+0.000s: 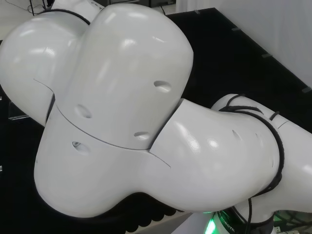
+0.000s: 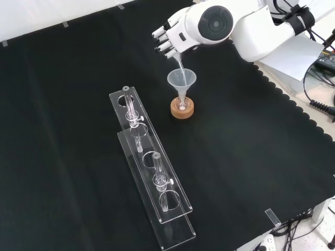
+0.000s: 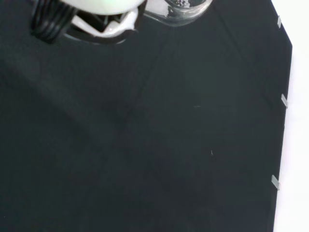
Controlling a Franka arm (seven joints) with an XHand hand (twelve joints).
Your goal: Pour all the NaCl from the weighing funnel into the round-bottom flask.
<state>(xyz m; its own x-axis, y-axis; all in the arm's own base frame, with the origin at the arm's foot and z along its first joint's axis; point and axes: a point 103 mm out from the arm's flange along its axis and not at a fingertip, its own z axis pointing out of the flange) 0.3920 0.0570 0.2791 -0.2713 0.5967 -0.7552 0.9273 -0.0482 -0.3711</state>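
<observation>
In the front view the hand [image 2: 170, 35] is high over the back of the cloth, fingers curled round the clear weighing funnel [image 2: 179, 61]. The funnel is tilted, its narrow end pointing down into a wide clear funnel [image 2: 181, 80]. That funnel stands in the neck of the round-bottom flask [image 2: 181, 104], which rests on a cork ring [image 2: 182, 110]. A little white powder shows at the flask's bottom. In the wrist view the weighing funnel's glass body [image 3: 186, 8] with some grains lies beside the blurred white hand [image 3: 104, 9].
A long clear rack [image 2: 152, 172] holding glass tubes stands on the black cloth to the left of and nearer than the flask in the front view. The arm's white links [image 1: 122, 112] stand large in the head view. Cables [image 2: 319, 99] lie beyond the cloth's scalloped right edge.
</observation>
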